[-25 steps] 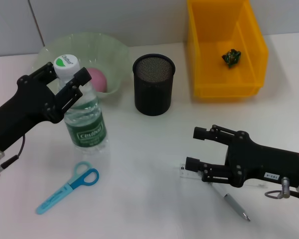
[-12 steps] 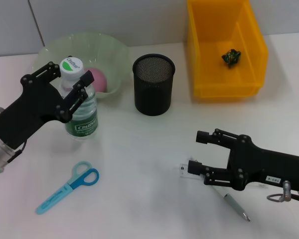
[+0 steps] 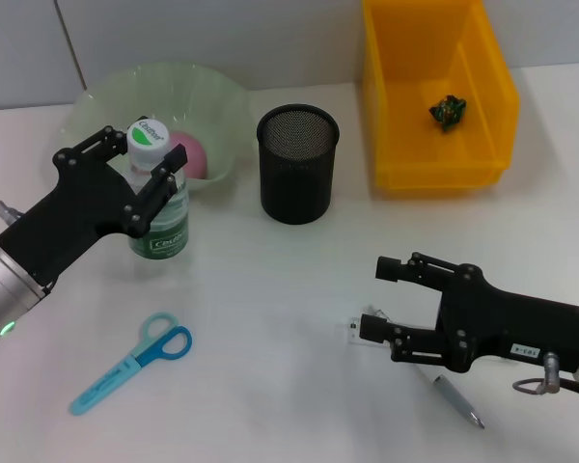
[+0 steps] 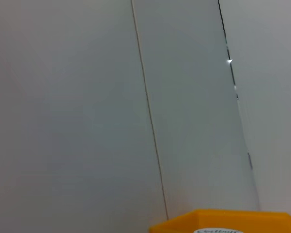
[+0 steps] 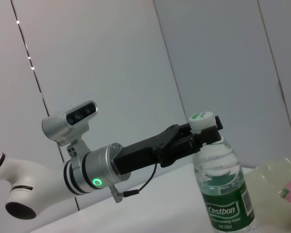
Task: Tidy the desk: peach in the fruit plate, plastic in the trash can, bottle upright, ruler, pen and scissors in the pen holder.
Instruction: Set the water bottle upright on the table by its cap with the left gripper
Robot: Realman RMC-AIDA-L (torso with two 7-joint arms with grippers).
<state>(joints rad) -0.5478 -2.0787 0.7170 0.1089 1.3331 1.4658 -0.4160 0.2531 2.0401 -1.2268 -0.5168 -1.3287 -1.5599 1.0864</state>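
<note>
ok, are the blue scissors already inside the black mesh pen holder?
No, the blue scissors lie flat on the white table, well apart from the black mesh pen holder, which stands empty.

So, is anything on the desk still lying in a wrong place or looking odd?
Yes. The scissors lie flat on the desk, and the pen and ruler lie under the right claw, all outside the pen holder. The bottle stands upright, in the left claw.

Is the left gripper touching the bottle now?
Touching. In the right wrist view the left gripper closes its jaws on the neck of the bottle, just under the cap, with no gap. The head view agrees.
</note>
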